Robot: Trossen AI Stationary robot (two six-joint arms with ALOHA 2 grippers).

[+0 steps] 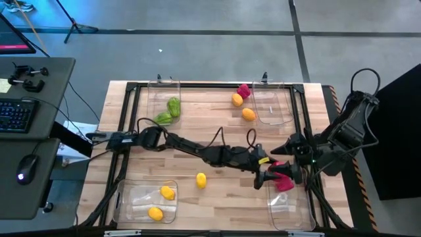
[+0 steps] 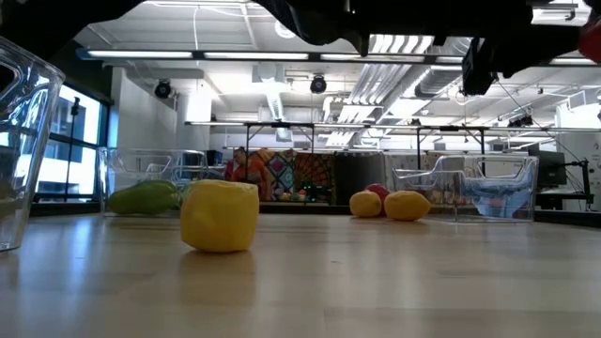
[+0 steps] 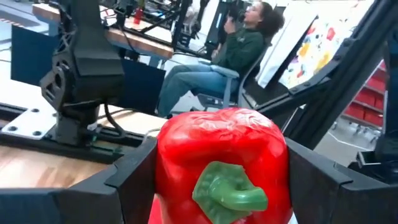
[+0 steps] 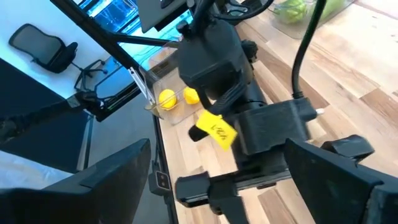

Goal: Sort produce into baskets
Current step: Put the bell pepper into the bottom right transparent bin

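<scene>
My left gripper [image 1: 272, 177] reaches across the table to the near right and is shut on a red toy pepper [image 1: 284, 182] with a green stem [image 3: 227, 194]. The pepper is by the far rim of the near right clear bin [image 1: 291, 212]. My right gripper [image 1: 277, 151] is open and empty just beyond it, pointing toward the table's left; its wrist view shows the left arm's wrist [image 4: 249, 118]. A yellow piece [image 1: 201, 180] lies loose on the table, and also shows in the low view [image 2: 220, 216]. My left gripper pinches the red pepper by its two opposite sides [image 3: 165, 168] between its two fingers [image 3: 127, 180], the stem end facing back toward the wrist. The fingers come roughly level from the table's left. The pepper is lifted clear of the table.
The far left bin [image 1: 164, 92] holds a green piece [image 1: 173, 105], with another green piece [image 1: 163, 118] at its near edge. The near left bin [image 1: 125, 201] holds two yellow pieces. A magenta piece [image 1: 244, 91] and two orange pieces [image 1: 248, 114] lie by the far right bin [image 1: 276, 108].
</scene>
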